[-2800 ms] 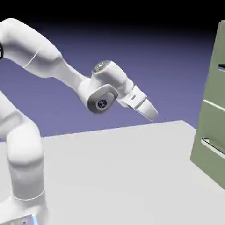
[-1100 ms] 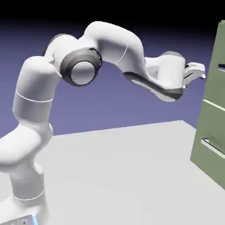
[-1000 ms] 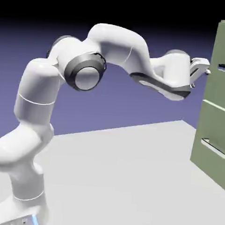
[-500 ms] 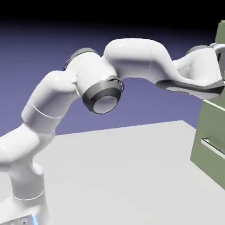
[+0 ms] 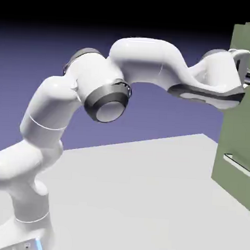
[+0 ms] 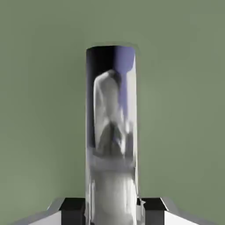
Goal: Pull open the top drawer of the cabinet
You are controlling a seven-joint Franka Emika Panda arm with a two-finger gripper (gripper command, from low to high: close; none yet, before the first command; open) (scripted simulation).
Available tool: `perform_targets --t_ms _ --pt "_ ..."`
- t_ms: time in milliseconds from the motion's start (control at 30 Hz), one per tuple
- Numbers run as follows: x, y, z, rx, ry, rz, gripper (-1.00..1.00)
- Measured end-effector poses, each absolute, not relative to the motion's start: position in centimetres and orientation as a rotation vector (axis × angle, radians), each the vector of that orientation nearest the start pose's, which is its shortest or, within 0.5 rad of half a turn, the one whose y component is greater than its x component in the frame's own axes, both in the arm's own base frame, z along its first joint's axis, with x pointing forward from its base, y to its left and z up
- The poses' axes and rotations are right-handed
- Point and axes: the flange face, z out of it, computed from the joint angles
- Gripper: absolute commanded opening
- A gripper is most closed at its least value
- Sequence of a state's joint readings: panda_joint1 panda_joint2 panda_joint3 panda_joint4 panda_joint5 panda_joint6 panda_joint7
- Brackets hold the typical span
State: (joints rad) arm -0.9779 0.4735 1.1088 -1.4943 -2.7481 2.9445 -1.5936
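The silver handle lies between the claw's finger tips.

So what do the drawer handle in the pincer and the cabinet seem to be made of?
Handle: looks like polished metal, probably chrome or steel, since it mirrors pale shapes and the blue-violet backdrop; a glossy coating could look the same.
Cabinet: flat, even sage green with no grain showing, so perhaps painted wood or metal; the look doesn't settle which.

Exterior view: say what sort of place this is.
Likely a simulated robotics scene: white jointed robot arm, sage-green cabinet with silver bar handles, plain pale tabletop, blue-violet backdrop.
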Motion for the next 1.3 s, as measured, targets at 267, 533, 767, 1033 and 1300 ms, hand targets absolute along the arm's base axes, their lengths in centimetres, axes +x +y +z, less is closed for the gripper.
perform_targets --t_ms 267,533,767,1033,1300 --pt "61.3 -2.0 56.0 -0.614 1.481 -0.614 -1.00" --pt "58.3 -2.0 56.0 -0.613 1.481 -0.614 -1.00" --pt "55.8 -2.0 55.9 -0.614 1.482 -0.614 -1.00" --pt "51.7 -2.0 56.0 -0.614 1.481 -0.614 -1.00" --pt "46.1 -2.0 55.9 -0.613 1.484 -0.610 1.00"
